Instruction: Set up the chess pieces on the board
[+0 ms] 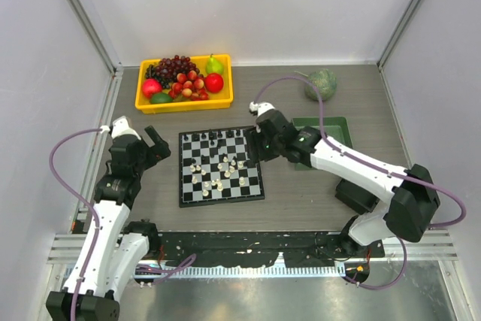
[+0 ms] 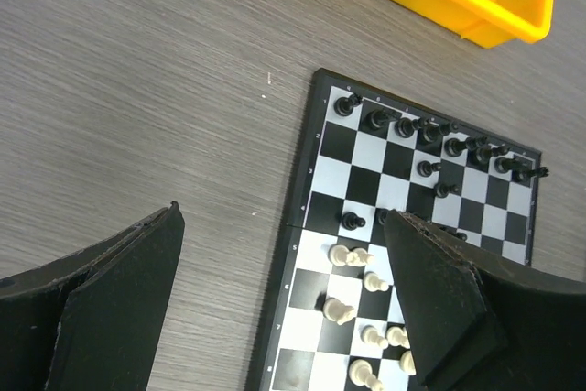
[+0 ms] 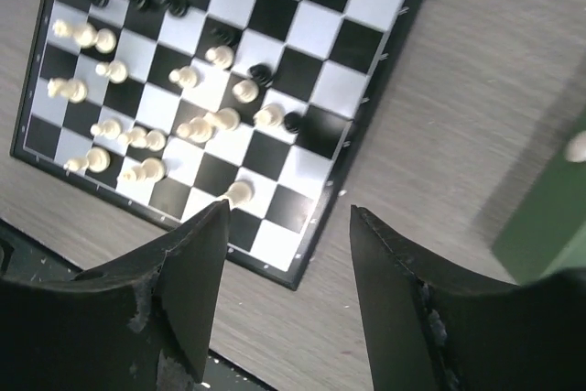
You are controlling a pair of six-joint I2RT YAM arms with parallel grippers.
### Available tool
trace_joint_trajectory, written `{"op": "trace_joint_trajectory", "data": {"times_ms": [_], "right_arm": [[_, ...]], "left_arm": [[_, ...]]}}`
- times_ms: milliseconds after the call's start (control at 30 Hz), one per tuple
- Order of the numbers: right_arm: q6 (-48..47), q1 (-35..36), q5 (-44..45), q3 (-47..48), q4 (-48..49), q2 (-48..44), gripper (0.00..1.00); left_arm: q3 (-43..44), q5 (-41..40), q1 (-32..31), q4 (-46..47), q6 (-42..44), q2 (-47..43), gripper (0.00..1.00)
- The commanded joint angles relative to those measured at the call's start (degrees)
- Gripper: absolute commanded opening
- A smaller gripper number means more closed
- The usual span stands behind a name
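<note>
The board [image 1: 222,199] lies flat in the middle of the table. Black chess pieces [image 1: 218,137] line its far rows, and cream-white chess pieces [image 1: 218,172] stand scattered over its middle. My left gripper [image 1: 156,145] hangs open beside the board's left edge, nothing between its fingers [image 2: 137,272]; the left wrist view shows the board [image 2: 341,139] with black pieces [image 2: 377,119] and white ones [image 2: 339,310]. My right gripper [image 1: 260,130] hovers over the board's right side, open and empty. In the right wrist view the board's corner [image 3: 291,276] sits between my fingers [image 3: 197,263].
A yellow tray of fruit [image 1: 147,103] stands behind the board. A green tray [image 1: 334,129] lies right of the board under the right arm; a small pale thing [image 3: 577,146] shows on it. A green melon [image 1: 321,84] sits at the back right.
</note>
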Motion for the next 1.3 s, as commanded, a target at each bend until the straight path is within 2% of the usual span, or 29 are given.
{"op": "trace_joint_trajectory", "data": {"times_ms": [0, 200, 367, 567, 667, 867, 1133, 1267], "right_arm": [[2.8, 5.5, 3.4, -0.1, 2.4, 3.1, 0.61], [6.8, 10.9, 5.5, -0.9, 5.0, 6.0, 0.61], [7.9, 12.3, 6.2, -2.0, 6.7, 7.0, 0.60], [5.7, 12.3, 6.2, 0.1, 6.8, 8.8, 0.56], [4.8, 12.3, 6.0, 1.7, 6.9, 10.6, 0.50], [3.6, 12.3, 5.2, 5.1, 6.8, 14.0, 0.46], [2.0, 12.3, 9.7, 7.9, 5.4, 16.1, 0.44], [1.4, 11.6, 10.6, 8.9, 4.5, 17.6, 0.38]], "left_arm": [[2.6, 0.6, 0.3, 0.3, 4.5, 2.5, 0.99], [2.6, -0.8, 0.3, 1.7, 5.9, 3.4, 0.99], [3.9, -1.3, 0.2, 1.2, 6.7, 3.8, 0.99], [3.3, -3.1, 0.3, 0.9, 7.8, 3.1, 0.99], [3.2, -4.0, 0.3, 0.3, 8.3, 2.6, 0.99], [3.2, -4.7, 0.4, 0.0, 9.0, 2.3, 0.99], [2.8, -5.8, 0.3, -0.6, 9.8, 1.8, 0.99], [2.6, -5.9, 0.4, -0.5, 10.1, 1.7, 0.99]]}}
